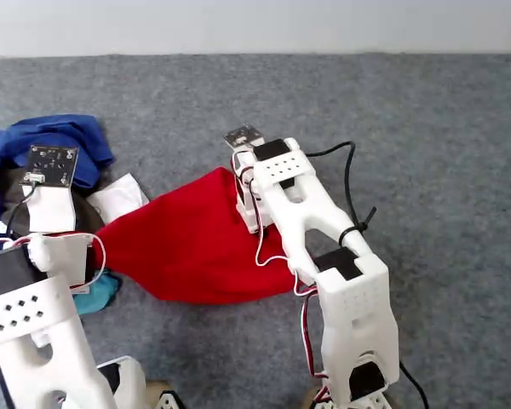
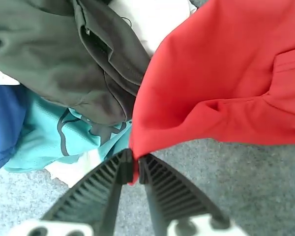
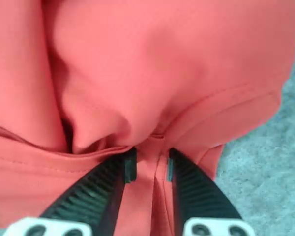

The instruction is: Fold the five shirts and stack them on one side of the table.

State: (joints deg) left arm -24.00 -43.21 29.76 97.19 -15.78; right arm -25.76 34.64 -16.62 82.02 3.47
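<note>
Red shirt [image 1: 187, 247], pinched by left end effector [image 2: 135, 167], between the open fingers of right end effector [image 3: 150, 164]

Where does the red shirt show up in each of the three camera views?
High view: the red shirt lies mid-table, stretched between the two arms.
Left wrist view: the red shirt has one corner pinched in the left gripper, beside a dark shirt.
Right wrist view: the red shirt has a fold between the open fingers of the right gripper.
Shared landmark: the grey table bordering the shirt's edge.
</note>
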